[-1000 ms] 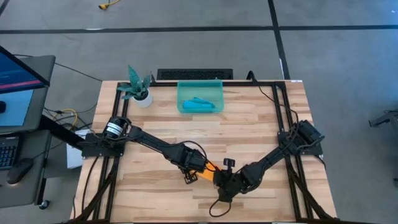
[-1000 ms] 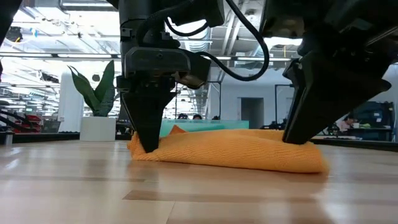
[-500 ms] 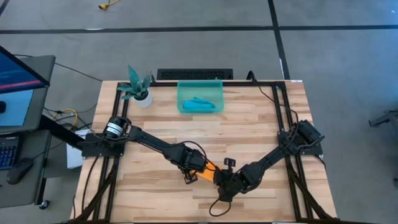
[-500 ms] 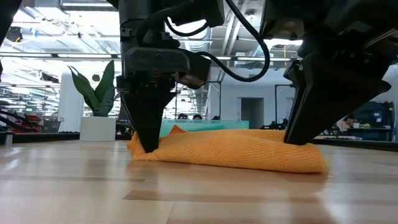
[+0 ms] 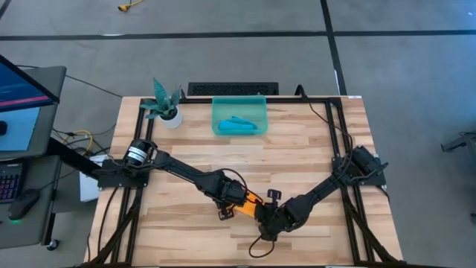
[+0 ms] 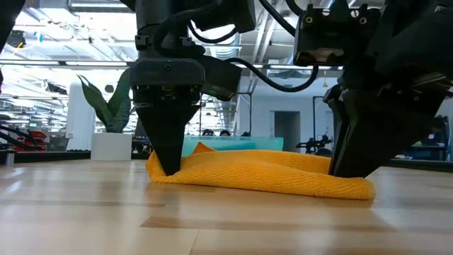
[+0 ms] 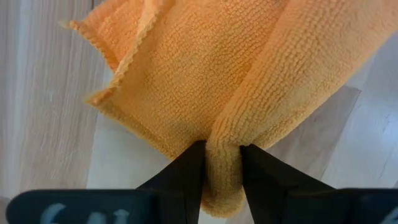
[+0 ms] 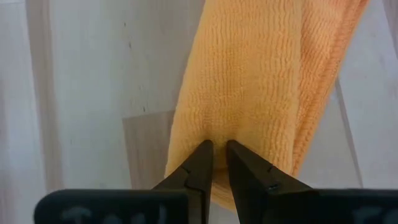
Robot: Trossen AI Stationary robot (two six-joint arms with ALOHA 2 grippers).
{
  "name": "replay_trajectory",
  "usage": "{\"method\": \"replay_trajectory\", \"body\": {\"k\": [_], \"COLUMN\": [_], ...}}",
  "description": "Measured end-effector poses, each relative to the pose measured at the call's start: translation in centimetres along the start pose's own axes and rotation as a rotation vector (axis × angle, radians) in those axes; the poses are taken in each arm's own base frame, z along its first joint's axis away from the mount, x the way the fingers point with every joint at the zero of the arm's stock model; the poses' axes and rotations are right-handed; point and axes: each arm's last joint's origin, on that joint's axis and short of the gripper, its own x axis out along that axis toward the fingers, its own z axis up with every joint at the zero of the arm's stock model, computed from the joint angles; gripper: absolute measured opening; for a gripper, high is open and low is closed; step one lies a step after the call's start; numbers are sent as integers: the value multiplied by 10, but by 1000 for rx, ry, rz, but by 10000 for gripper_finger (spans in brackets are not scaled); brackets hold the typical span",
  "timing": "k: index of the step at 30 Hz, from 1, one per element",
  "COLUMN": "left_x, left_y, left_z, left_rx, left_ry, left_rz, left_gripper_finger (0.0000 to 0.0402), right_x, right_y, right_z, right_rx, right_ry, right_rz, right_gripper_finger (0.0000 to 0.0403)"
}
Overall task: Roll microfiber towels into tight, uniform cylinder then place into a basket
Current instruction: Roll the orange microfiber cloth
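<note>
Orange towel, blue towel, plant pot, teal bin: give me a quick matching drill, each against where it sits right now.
Things:
1. orange towel
2. blue towel
3. plant pot
4. teal bin

Places:
A. far edge of the table, near its middle
B. inside the bin
C. near edge, between the left gripper and right gripper
D. far left corner

Pairs: 1-C, 2-B, 3-D, 4-A

One towel (image 5: pixel 251 199) lies on the table (image 5: pixel 312 149); another (image 5: pixel 239 123) sits in the basket (image 5: pixel 219 116).
</note>
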Motion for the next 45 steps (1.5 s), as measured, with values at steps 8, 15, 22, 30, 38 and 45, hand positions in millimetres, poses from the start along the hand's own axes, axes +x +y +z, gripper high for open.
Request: {"method": "replay_trajectory", "body": {"k": [8, 15, 22, 30, 38, 45], "left_x": [-9, -59, -89, -55, -28, -7], "left_y": [0, -11, -41, -77, -56, -18], "left_z": [-4, -27, -55, -70, -53, -31], "left_rx": [46, 50, 157, 411, 401, 308], "left_ry": [-4, -143, -381, -546, -537, -503], "left_rz": [27, 133, 259, 274, 149, 67], "left_gripper_finger": [89, 87, 87, 87, 87, 87], "right_x": [-3, -3, -3, -3, -2, -2], "right_y": [0, 0, 0, 0, 0, 0], "right_z": [1, 0, 0, 1, 1, 1], "right_rx": [3, 3, 3, 5, 6, 6], "right_ry": [-2, -1, 0, -5, -5, -5], "right_rz": [12, 12, 14, 20, 23, 23], "right_gripper_finger": [74, 74, 74, 74, 74, 74]}}
